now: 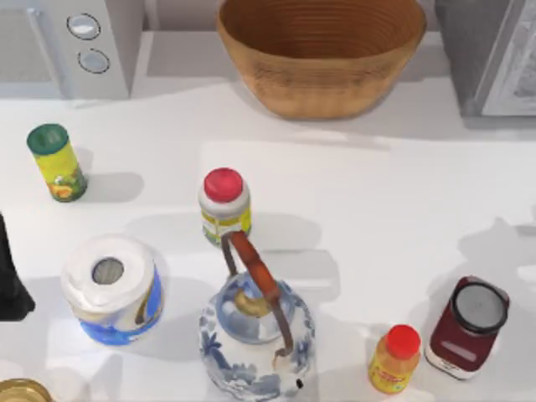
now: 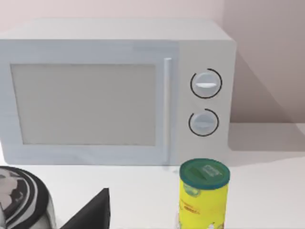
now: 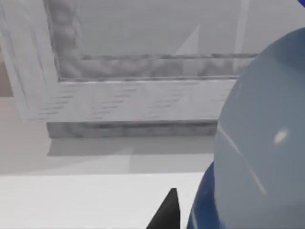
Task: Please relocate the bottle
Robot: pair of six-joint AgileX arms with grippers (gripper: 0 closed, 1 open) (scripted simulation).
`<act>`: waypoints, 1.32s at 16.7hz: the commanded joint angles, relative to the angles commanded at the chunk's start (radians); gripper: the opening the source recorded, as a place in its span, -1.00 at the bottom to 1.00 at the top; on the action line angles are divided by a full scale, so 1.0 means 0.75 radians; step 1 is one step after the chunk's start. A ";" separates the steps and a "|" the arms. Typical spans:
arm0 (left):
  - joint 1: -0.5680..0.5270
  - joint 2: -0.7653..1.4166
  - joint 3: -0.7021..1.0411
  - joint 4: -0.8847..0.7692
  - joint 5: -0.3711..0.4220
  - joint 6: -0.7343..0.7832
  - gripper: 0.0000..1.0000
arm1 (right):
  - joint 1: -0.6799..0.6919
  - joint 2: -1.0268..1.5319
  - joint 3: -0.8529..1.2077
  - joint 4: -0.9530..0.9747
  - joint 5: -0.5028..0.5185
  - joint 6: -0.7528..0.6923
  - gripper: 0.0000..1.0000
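Observation:
The bottle [image 3: 262, 157] looms very close in the right wrist view, a pale clear body with a darker blue band low down. My right gripper [image 3: 200, 214] is shut on it, one dark fingertip [image 3: 167, 212] showing beside it and the other hidden behind the bottle. The bottle hangs in front of a grey marbled appliance [image 3: 143, 95]. My left arm [image 1: 10, 280] is parked at the table's left edge.
On the table stand a white jar with a red lid [image 1: 224, 205], a small orange bottle [image 1: 394, 358], a dark red jar [image 1: 467, 327], a blue-and-white teapot [image 1: 255, 331], a paper roll [image 1: 111, 289] and a green-lidded yellow can [image 1: 56, 162]. A wicker basket [image 1: 322, 54] and a microwave [image 2: 114, 90] sit at the back.

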 joint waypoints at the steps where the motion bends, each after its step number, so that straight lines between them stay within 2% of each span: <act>1: 0.000 0.000 0.000 0.000 0.000 0.000 1.00 | -0.003 -0.003 -0.003 0.001 0.002 0.003 -1.00; 7: 0.000 0.000 0.000 0.000 0.000 0.000 1.00 | 0.008 0.060 0.035 0.033 0.007 0.005 -1.00; 14: 0.000 0.000 0.000 0.000 0.000 0.000 1.00 | 0.041 0.451 0.235 0.210 0.052 0.011 -1.00; 19: 0.000 0.000 0.000 0.000 0.000 0.000 1.00 | 0.044 0.473 0.251 0.223 0.056 0.012 -1.00; 22: 0.000 0.000 0.000 0.000 0.000 0.000 1.00 | 0.044 0.473 0.251 0.223 0.056 0.012 -0.55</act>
